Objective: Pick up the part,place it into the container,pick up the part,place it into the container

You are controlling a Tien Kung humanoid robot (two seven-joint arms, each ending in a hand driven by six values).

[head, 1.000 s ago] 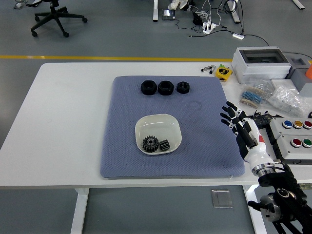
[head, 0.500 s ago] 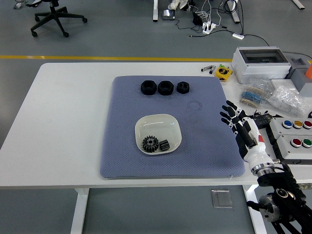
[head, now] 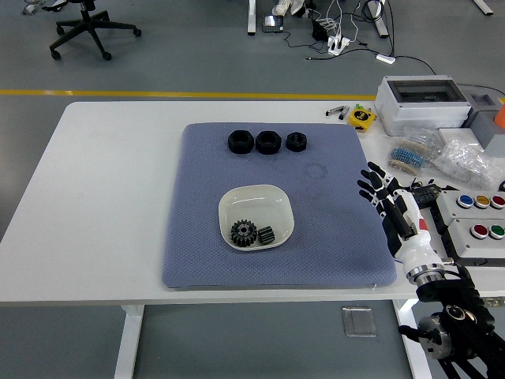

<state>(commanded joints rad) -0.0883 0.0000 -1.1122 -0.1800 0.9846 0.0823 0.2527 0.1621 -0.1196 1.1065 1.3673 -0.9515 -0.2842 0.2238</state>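
Two gears (head: 251, 233) are already held in the white bowl (head: 278, 204). Three black nuts (head: 267, 142) remain at twelve o'clock. The right hand (head: 392, 207) is spread, empty, at three o'clock.

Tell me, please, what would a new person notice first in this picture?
First the blue-grey mat in the middle of the white table, with a white bowl on it holding two dark gears. Behind the bowl, three black nuts lie in a row near the mat's far edge. At the mat's right edge the right hand hovers with fingers spread, holding nothing.
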